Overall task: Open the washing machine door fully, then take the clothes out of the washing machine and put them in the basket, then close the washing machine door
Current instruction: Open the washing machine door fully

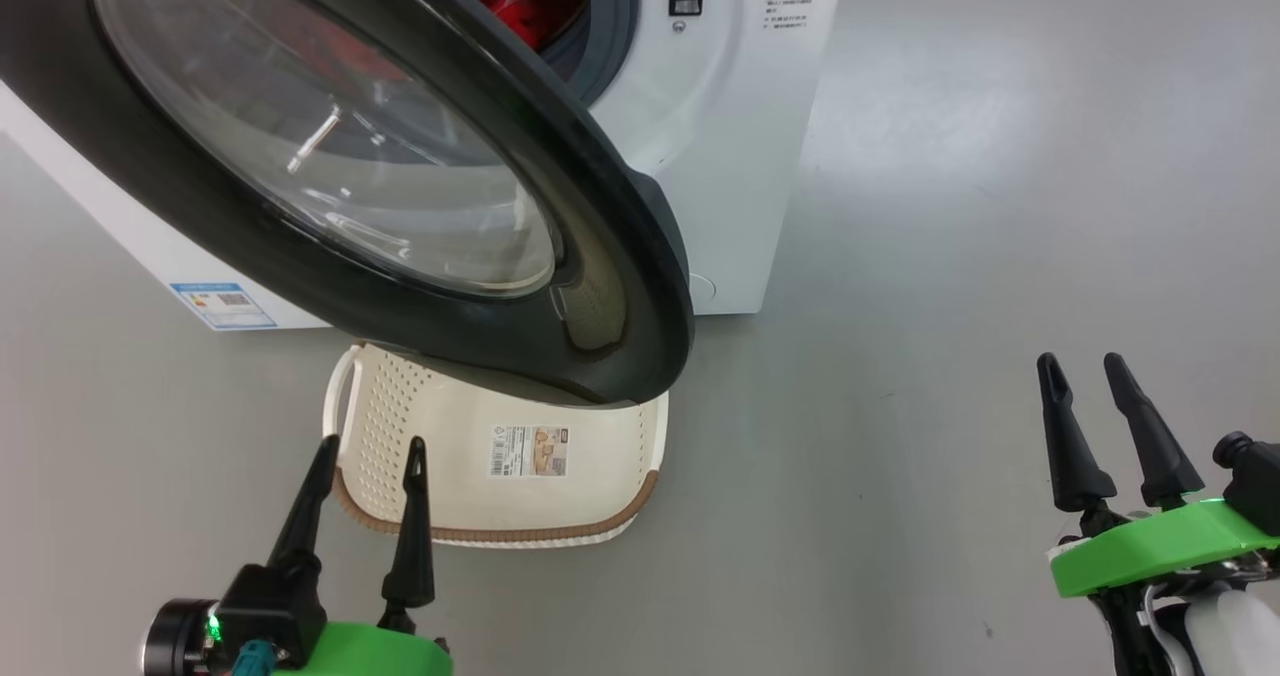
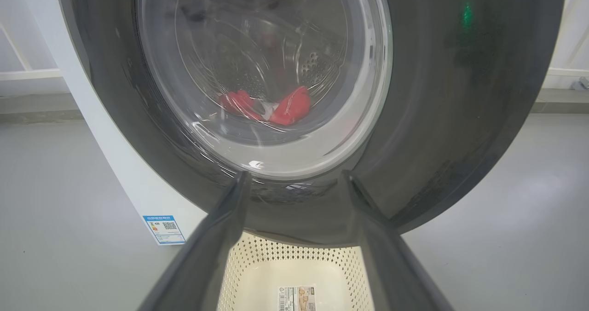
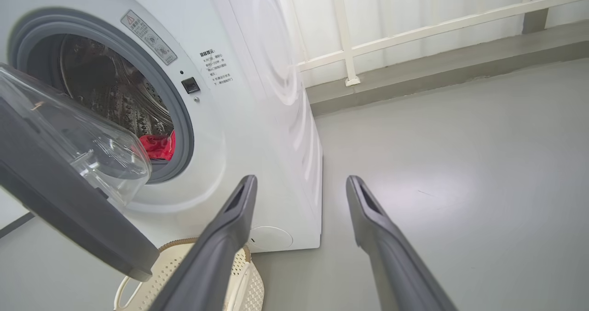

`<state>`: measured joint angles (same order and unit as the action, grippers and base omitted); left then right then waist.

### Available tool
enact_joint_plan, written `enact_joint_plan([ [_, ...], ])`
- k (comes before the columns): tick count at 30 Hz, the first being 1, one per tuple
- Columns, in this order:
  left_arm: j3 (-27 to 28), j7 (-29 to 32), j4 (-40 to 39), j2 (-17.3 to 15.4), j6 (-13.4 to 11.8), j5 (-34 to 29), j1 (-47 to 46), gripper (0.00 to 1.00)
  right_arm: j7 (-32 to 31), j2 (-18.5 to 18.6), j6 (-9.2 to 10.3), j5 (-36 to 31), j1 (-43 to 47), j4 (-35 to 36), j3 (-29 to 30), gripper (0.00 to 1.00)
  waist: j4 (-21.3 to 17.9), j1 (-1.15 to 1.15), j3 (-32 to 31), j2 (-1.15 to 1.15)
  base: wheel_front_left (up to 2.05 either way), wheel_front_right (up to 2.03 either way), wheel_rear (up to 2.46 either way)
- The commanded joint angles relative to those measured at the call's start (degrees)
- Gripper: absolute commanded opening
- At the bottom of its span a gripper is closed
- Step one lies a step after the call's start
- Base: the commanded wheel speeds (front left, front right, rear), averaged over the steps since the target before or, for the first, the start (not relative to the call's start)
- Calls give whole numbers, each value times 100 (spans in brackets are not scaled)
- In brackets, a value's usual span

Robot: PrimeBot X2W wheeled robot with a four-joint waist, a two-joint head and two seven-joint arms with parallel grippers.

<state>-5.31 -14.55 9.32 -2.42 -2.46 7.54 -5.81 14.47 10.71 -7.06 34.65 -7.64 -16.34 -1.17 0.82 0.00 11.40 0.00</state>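
The washing machine door (image 1: 610, 256), black-rimmed with a bulging glass window, stands partly open and hangs over the basket (image 1: 600, 446). Behind it the white washing machine (image 1: 720, 156) shows its drum with red clothes (image 1: 510, 1) inside. Through the door's glass (image 2: 276, 71) in the left wrist view the clothes (image 2: 290, 108) lie at the drum's bottom. The cream basket (image 2: 294, 274) holds only a paper label. My left gripper (image 1: 370, 456) is open at the basket's near left rim, below the door. My right gripper (image 1: 1085, 371) is open, far to the right over bare floor, its fingers (image 3: 230, 228) pointing toward the machine's right front corner.
Grey floor (image 1: 950, 256) spreads to the right of the machine. A white railing and a low kerb (image 3: 414, 85) run behind the machine. A blue sticker (image 1: 220, 304) marks the machine's lower left side.
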Motion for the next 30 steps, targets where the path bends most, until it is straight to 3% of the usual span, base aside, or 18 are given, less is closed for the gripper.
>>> enact_joint_plan([
  [1, 189, -45, -131, -45, 23, -47, -62, 100, 52, 36, -43, -71, 60, 187, -80, 100, 11, 0, 7, 0, 0, 0, 0],
  [10, 159, -45, -163, -45, -8, -56, -65, 100, 52, -279, -43, -501, 385, 387, 110, 100, 49, 0, 24, 0, 0, 0, 0],
  [25, 88, -45, -196, -45, -44, -77, -84, 100, 52, -326, -43, -445, 292, 394, -51, 100, 68, 0, 22, 0, 0, 0, 0],
  [28, 50, -45, -213, -45, -70, -60, -67, 100, 52, -339, -43, -247, 180, 455, -123, 0, 79, 0, 16, 0, 0, 0, 0],
  [30, 20, -45, -220, -45, -92, -38, -56, 100, 52, -360, -43, -55, 70, 483, -193, 0, 89, 0, 14, 0, 0, 0, 0],
])
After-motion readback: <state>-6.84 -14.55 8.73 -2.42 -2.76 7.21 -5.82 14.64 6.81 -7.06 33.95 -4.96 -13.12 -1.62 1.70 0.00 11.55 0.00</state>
